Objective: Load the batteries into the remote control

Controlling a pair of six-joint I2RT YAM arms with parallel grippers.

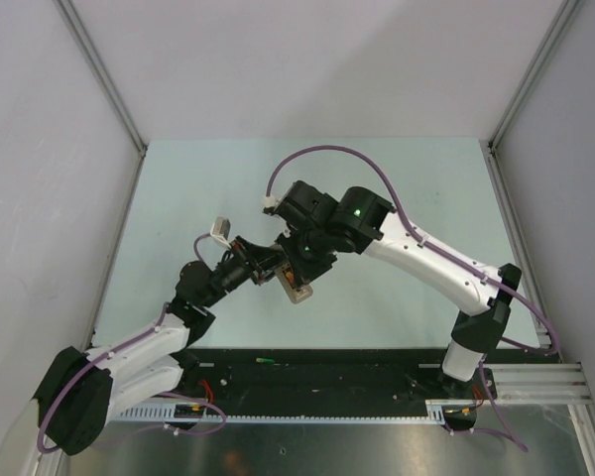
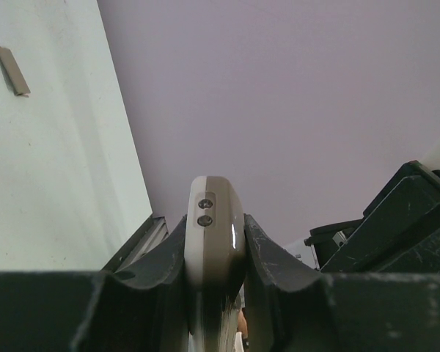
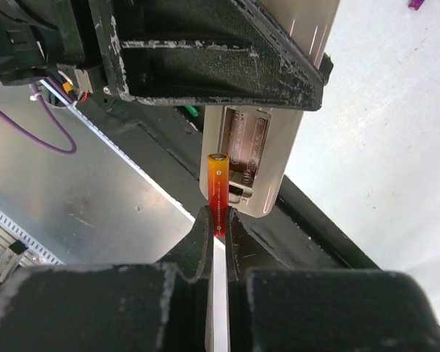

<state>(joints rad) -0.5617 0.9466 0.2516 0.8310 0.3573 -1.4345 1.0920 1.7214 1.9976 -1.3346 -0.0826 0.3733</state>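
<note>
The left gripper point(image 2: 215, 235) is clamped tight on the remote point(image 2: 214, 209). The right gripper point(image 3: 218, 220) pinches the red battery point(image 3: 218, 176) by 1 end, its tip just beside the remote's open compartment point(image 3: 248, 150).

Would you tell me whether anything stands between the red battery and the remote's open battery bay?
Nothing visible does. The red battery, pinched in the right gripper, stands right beside the remote control's uncovered bay. The left gripper clamps the remote just above the bay.

A flat grey cover piece point(image 2: 12, 70) lies on the pale table point(image 2: 59, 183).
</note>
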